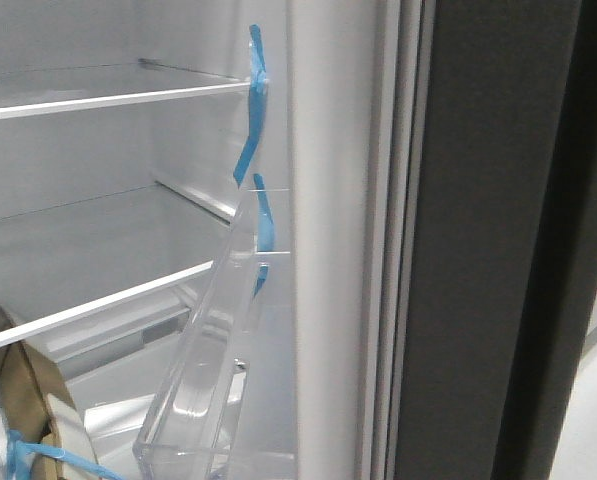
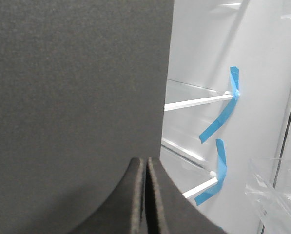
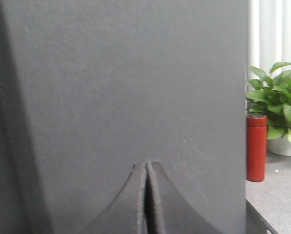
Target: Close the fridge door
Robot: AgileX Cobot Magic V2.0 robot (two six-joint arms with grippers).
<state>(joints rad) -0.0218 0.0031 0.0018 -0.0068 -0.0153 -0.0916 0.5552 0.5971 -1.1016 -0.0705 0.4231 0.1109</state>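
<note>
Fridge door (image 1: 498,240) stands open at three o'clock in the front view, dark grey face outward, with a clear bin (image 1: 208,390) on its white lining and blue tape (image 1: 253,110) on the shelves inside. Left gripper (image 2: 145,195) and right gripper (image 3: 146,200) each have jaws pressed together, empty, close against a dark grey panel.

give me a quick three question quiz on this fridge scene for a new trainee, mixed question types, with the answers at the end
1. True or false: the fridge door is fully shut.
2. Multiple choice: the tape on the shelves is A) red, B) blue, C) yellow.
3. Short answer: in the right wrist view, what stands beside the plant?

Key:
1. False. The front view shows the interior and the clear bin, so the door is open.
2. B.
3. A red bottle, on a grey counter. Both the left gripper and right gripper are shut, facing dark grey panels.
</note>
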